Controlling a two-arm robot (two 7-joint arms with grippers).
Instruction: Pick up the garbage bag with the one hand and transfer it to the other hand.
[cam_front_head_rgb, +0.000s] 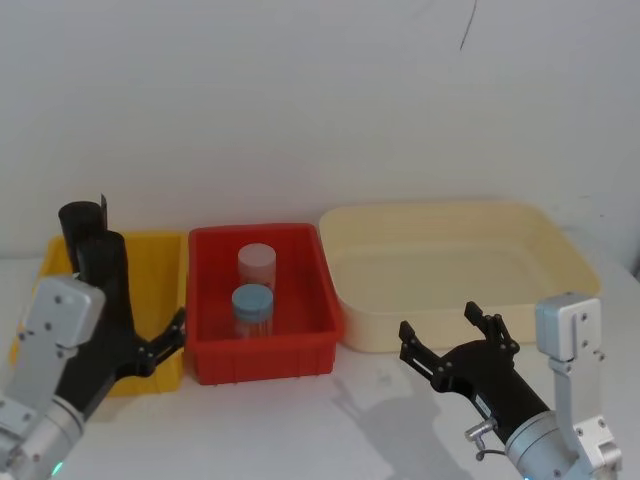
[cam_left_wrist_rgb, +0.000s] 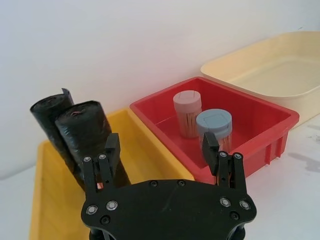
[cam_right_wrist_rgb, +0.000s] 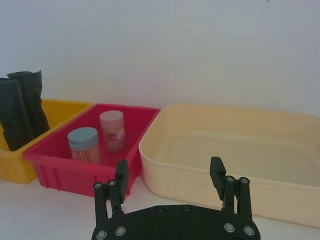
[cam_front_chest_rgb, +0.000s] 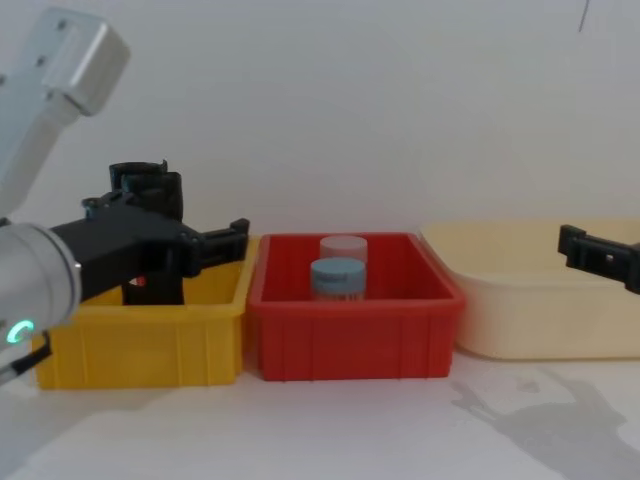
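Your left claw (cam_left_wrist_rgb: 161, 145) fingers apart, at the yellow bin (cam_left_wrist_rgb: 55, 200), garbage bag (cam_left_wrist_rgb: 85, 131) standing inside beside a creased roll (cam_left_wrist_rgb: 47, 117), apparently ungripped, your right claw (cam_front_head_rgb: 440, 325) spread above the desk (cam_front_head_rgb: 330, 420).

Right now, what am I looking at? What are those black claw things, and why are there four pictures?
This is a robot with two arms, and each arm ends in a black claw called a gripper. One picture comes from a camera on its head, one from its chest, and one from each wrist, looking out past the claw.

The left gripper is open and reaches toward the yellow bin, where two black rolls stand. The smooth one nearer the robot is the garbage bag. The other roll has a ragged top. The right gripper is open too and hovers in front of the cream tub. Between the two sits a red bin with a pale-lidded jar and a blue-lidded jar. Everything is on a white table. Nothing is held yet.
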